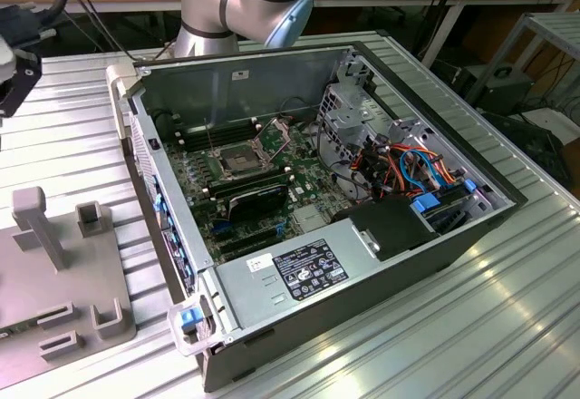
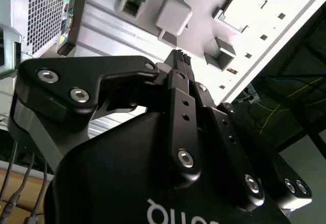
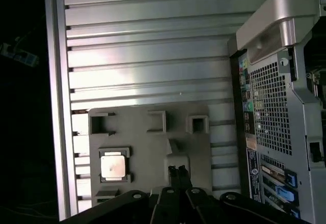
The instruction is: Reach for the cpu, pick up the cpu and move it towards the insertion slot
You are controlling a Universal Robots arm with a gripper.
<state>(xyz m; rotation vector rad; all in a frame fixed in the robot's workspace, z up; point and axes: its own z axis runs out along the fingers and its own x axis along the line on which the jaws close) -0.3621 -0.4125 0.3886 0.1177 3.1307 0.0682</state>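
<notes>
Ribbed aluminium table (image 1: 507,326) underneath, carrying an open computer case (image 1: 236,82) and, just beside the case's rear panel, a grey fixture plate (image 3: 147,152). On that plate, flat in its own pocket, the cpu (image 3: 112,165): untouched, nothing over it or against it. Above the plate in the first wrist view, the gripper (image 3: 177,171), tips in line with a raised grey block (image 3: 177,159), near the cpu but off to one side and apart from it. Fingers (image 2: 179,63) together in both wrist views, clamped on nothing. Inside the case in the exterior view, the insertion slot (image 1: 237,159), dark centre bare, hinged frame seemingly tipped up, well apart from the plate. By judgement, early in the reach: over the right fixture, not over the part itself. No grasp, no lift, no carry toward the slot. Nearly the whole task left.
</notes>
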